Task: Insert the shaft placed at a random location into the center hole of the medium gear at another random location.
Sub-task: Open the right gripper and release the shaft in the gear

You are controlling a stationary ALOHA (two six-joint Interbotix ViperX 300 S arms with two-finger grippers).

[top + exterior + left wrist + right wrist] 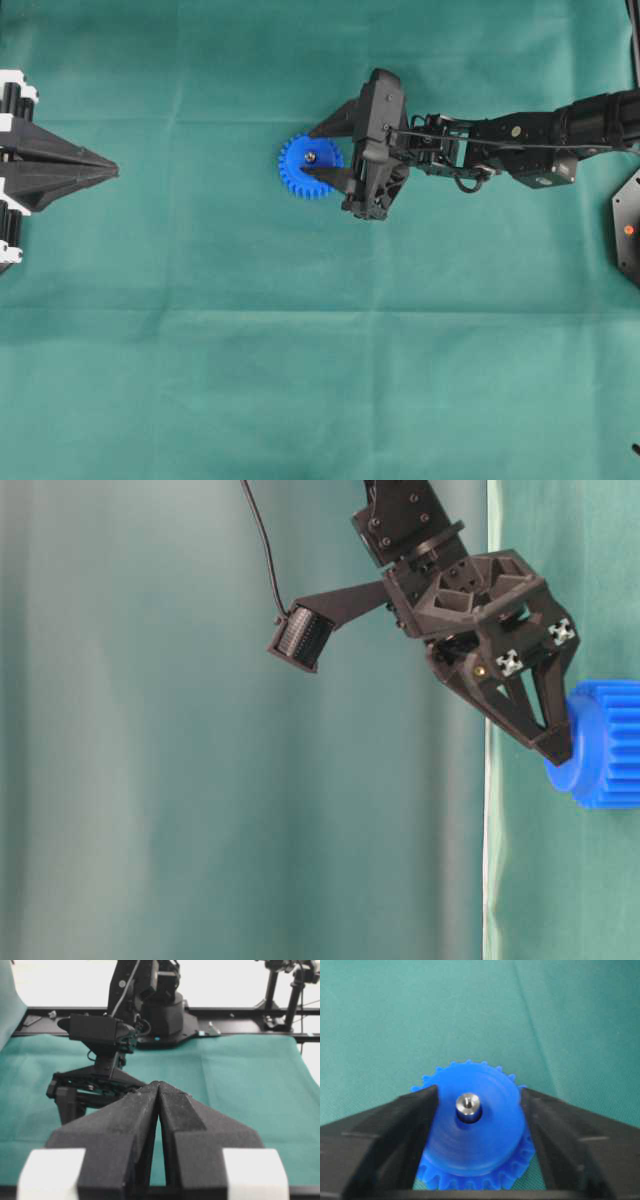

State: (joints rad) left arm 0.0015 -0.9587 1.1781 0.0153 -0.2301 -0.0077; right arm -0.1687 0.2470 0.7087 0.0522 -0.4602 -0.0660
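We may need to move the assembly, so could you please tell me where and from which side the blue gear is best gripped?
Grip the gear across its raised hub, coming straight down from above. It lies flat on the cloth, so the toothed rim sits low and uneven, while the hub offers smooth round sides. The shaft stands in the middle, so the fingers should pass either side of it, much as the open right tool straddles the hub now.

Right gripper (470, 1125) spread wide, angled down; left gripper (159, 1091) closed, level.

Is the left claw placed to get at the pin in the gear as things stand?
Probably not: the left claw sits shut at the table's left edge, and the open right claw flanks the gear around the pin.
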